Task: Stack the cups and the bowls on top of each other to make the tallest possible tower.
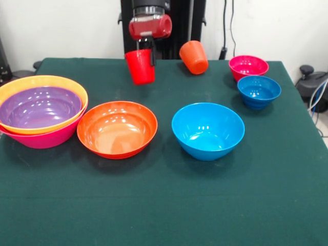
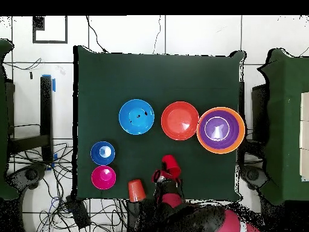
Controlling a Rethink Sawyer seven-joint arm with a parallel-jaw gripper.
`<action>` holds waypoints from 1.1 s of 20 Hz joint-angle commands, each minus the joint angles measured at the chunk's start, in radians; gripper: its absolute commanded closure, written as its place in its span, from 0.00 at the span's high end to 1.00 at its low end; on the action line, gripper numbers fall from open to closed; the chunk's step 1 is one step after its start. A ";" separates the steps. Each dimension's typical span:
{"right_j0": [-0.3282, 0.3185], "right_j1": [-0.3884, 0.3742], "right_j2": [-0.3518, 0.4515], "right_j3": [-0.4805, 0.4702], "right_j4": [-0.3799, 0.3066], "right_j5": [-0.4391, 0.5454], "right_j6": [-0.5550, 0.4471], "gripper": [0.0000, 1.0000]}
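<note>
While the tool point(image 1: 147, 51) hangs at the far side of the green desk point(image 1: 164, 205), it pinches the rim of the red cup point(image 1: 140, 66), which it holds upright and clear of the cloth. Just beside it the orange cup point(image 1: 193, 57) lies tipped on the desk. At one end sits the tower point(image 1: 40, 110) — purple bowl inside yellow-orange bowl inside big pink bowl. Touching it is the red-orange bowl point(image 1: 117, 128), then the medium blue bowl point(image 1: 207, 130) a little apart. Nearer the robot, the small blue bowl point(image 1: 259, 91) and small magenta bowl point(image 1: 248, 66) sit side by side — both empty.
</note>
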 commanded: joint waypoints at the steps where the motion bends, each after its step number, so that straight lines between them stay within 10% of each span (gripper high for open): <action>1: -0.006 -0.162 0.130 0.110 0.047 0.268 0.156 0.00; 22: -0.154 -0.193 0.219 -0.074 -0.005 0.740 -0.041 0.00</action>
